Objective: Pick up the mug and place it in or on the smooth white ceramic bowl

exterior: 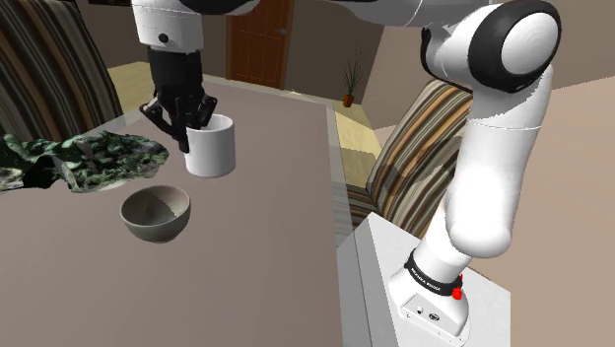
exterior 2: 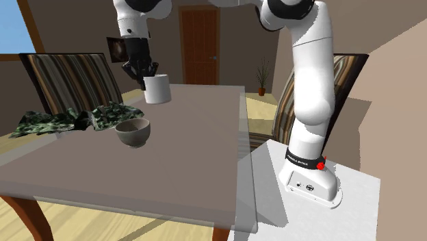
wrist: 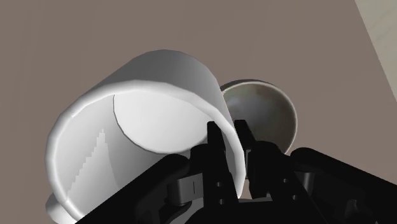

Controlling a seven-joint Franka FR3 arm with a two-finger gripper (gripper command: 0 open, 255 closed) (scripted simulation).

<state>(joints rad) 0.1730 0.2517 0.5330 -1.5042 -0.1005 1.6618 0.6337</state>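
Table [exterior: 266, 227]: broad grey-brown top that carries the cloth and the bowl; in the second exterior view [exterior 2: 171, 171] its right edge runs along the white stand.
Arm [exterior: 493, 168]: white links with dark joints, rising from the stand and arching over the table towards the shoulder view's left [exterior 2: 308, 82].
Stand [exterior: 379, 296]: white box at the table's side, bearing the arm's base [exterior 2: 274, 205].
Striped seats [exterior: 49, 89]: brown-and-cream upholstery behind the table's far side, and again behind the arm [exterior: 414, 158].
Door [exterior: 258, 44]: reddish-brown and panelled, set in the far wall [exterior 2: 200, 44].
Cloth [exterior: 89, 163]: crumpled green patterned fabric lying on the table, just beyond the bowl [exterior 2: 68, 120].
Bowl [exterior: 155, 214]: pale, round and upright on the table, with a greyish inside [exterior 2: 133, 132]; in the wrist view it shows to the right of the mug.
Mug [exterior: 214, 150]: plain white and held off the table top, above and a little beyond the bowl without touching it [exterior 2: 158, 90]; its open mouth faces the wrist camera [wrist: 159, 83].
Gripper [exterior: 192, 126]: black, its fingers pinching the mug's wall at the rim, one inside and one outside [wrist: 229, 137]; it hangs straight down over the mug [exterior 2: 146, 74].
Plant [exterior: 349, 84]: small potted plant on the floor by the far wall.
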